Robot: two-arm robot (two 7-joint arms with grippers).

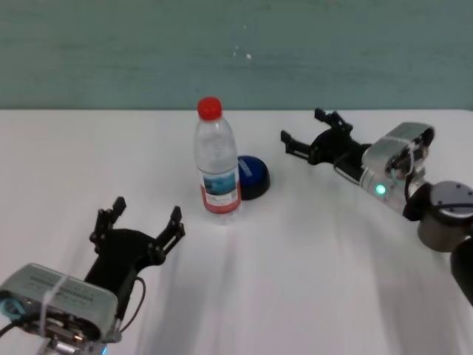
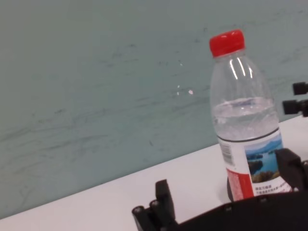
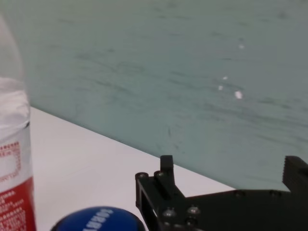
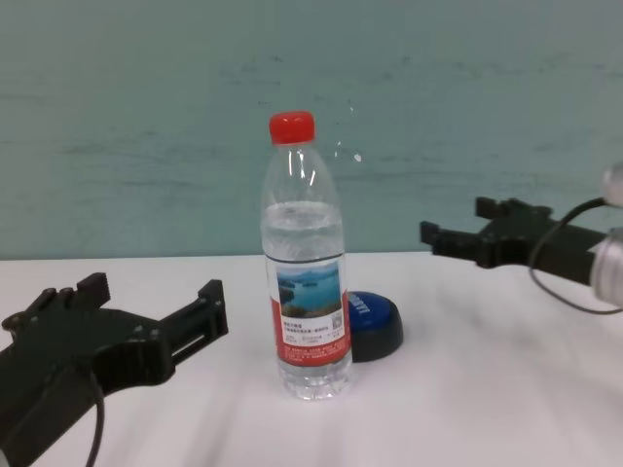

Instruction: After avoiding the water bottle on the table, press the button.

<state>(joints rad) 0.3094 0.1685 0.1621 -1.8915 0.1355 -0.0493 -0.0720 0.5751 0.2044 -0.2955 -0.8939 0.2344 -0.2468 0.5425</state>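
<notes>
The water bottle (image 1: 218, 159) (image 4: 305, 292) stands upright mid-table, clear with a red cap and a lake label. Just behind it to the right sits the button (image 1: 253, 176) (image 4: 375, 321), a low blue dome on a black base, partly hidden by the bottle. My right gripper (image 1: 301, 126) (image 4: 456, 222) hovers open to the right of the button and a little beyond it, above the table (image 1: 332, 259), holding nothing. In the right wrist view the button (image 3: 98, 219) lies just left of the right gripper (image 3: 231, 178). My left gripper (image 1: 146, 211) (image 4: 156, 292) is open at the front left, empty.
A teal wall (image 1: 111, 52) runs along the table's far edge. White tabletop stretches around the bottle and button on both sides.
</notes>
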